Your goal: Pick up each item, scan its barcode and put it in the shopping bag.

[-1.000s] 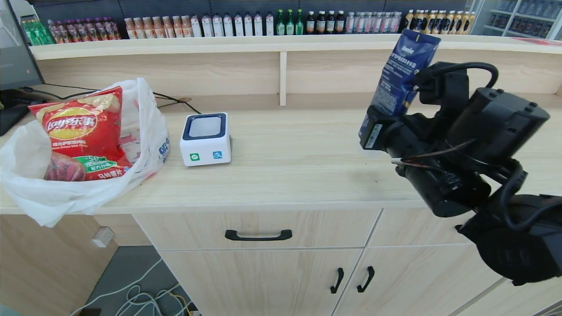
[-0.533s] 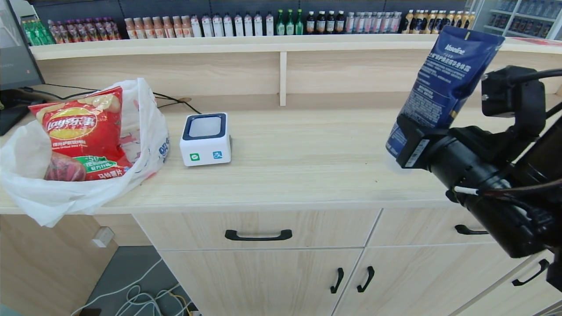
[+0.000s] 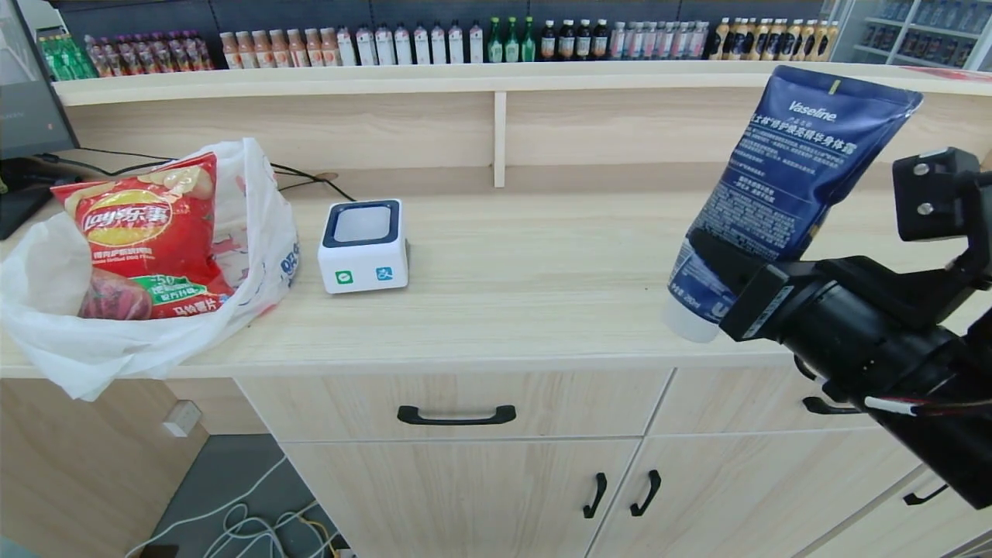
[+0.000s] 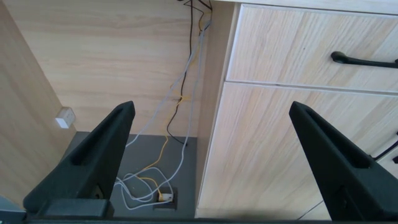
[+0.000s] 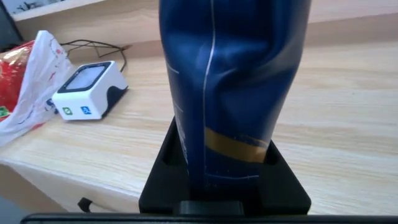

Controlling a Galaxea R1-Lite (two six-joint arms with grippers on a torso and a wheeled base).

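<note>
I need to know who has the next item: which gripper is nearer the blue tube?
Right. The right gripper is shut on the blue tube above the counter's right end; the left gripper hangs open lower down, facing the cabinet front.

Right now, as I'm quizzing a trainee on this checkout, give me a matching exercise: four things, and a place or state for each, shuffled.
1 tube
2 crisps packet
3 scanner
4 left tool

a in the shopping bag
b open, low by the cupboard
c on the counter
d gripped by the right tool

Pairs: 1-d, 2-a, 3-c, 4-b
</note>
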